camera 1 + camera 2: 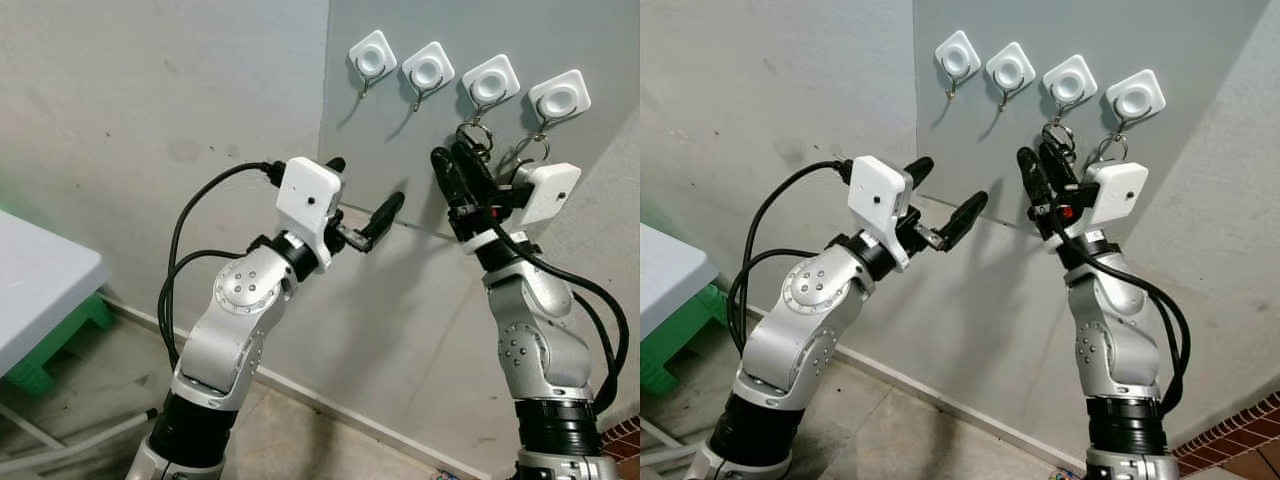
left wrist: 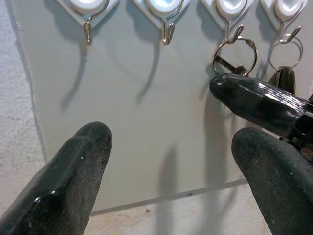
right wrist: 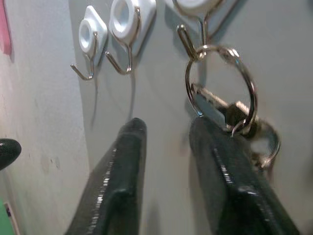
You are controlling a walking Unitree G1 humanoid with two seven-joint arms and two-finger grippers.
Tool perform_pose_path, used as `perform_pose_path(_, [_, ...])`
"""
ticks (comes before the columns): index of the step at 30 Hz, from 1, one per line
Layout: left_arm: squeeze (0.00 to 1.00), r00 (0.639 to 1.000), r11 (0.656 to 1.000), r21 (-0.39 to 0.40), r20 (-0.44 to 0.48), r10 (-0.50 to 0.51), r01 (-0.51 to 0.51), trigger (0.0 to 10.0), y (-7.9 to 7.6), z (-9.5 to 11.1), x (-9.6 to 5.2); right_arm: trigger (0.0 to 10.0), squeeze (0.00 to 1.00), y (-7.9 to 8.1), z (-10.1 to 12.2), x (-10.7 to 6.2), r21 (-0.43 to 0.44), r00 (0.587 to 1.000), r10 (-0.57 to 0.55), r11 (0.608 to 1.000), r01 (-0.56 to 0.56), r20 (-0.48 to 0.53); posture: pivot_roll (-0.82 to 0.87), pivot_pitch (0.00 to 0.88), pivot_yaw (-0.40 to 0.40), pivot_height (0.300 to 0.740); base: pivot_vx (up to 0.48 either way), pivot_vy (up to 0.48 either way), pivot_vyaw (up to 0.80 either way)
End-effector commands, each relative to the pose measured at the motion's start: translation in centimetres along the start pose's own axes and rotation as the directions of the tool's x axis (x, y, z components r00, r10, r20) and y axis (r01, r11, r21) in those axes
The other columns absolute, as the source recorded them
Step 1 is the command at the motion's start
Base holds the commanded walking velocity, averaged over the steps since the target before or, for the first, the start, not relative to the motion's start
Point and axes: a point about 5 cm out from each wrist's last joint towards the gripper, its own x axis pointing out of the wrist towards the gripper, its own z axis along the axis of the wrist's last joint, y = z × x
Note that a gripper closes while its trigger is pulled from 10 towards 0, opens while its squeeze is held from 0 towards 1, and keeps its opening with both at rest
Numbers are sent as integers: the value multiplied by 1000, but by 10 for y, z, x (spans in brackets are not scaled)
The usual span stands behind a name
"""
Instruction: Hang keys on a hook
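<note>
Four white hooks sit in a row on a grey wall panel (image 1: 400, 150). A silver key ring (image 3: 249, 83) hangs on the third hook (image 1: 490, 82), with its key (image 3: 210, 105) dangling below. My right gripper (image 1: 455, 165) is raised just under that ring, open; one fingertip (image 3: 205, 132) is right by the key, and nothing lies between the fingers. The fourth hook (image 1: 558, 98) carries another ring (image 2: 286, 49). My left gripper (image 1: 362, 192) is open and empty, held lower down and to the left of the right gripper. The first hook (image 1: 372, 55) and second hook (image 1: 428, 68) are bare.
A white table (image 1: 40, 290) with a green stool (image 1: 60, 340) under it stands at the far left. The wall meets the floor along a skirting line below the arms. A brick edge (image 1: 625, 440) shows at the bottom right.
</note>
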Motion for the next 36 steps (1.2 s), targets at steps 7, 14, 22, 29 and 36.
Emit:
perform_pose_path(7, [0,1000,1000,12,-5,25,-25,10000,1,-3,-3,10000,1000,-1,-12,-13,11,1000,-17,1000,18,-23,-2,22,-28,740,0,0,0])
perform_pose_path(14, [0,999,999,10,-11,47,-46,10000,4,-6,-4,10000,1000,0,-26,-24,20,997,-21,1000,23,-72,-1,14,-29,740,0,0,0])
perform_pose_path(22, [0,984,985,-35,-67,165,-168,10000,18,-32,-14,10000,1000,0,-52,-42,23,986,-49,998,53,-160,0,7,-29,740,0,0,0])
perform_pose_path(29, [0,933,958,-55,-249,261,-282,10000,27,-99,-46,10000,1000,-7,-86,-69,21,952,-105,993,116,-287,-2,9,-28,740,0,0,0])
perform_pose_path(36, [0,832,913,-23,-421,361,-407,10000,34,-154,-81,10000,1000,-19,-124,-107,-28,867,-206,976,217,-453,2,13,-28,740,0,0,0])
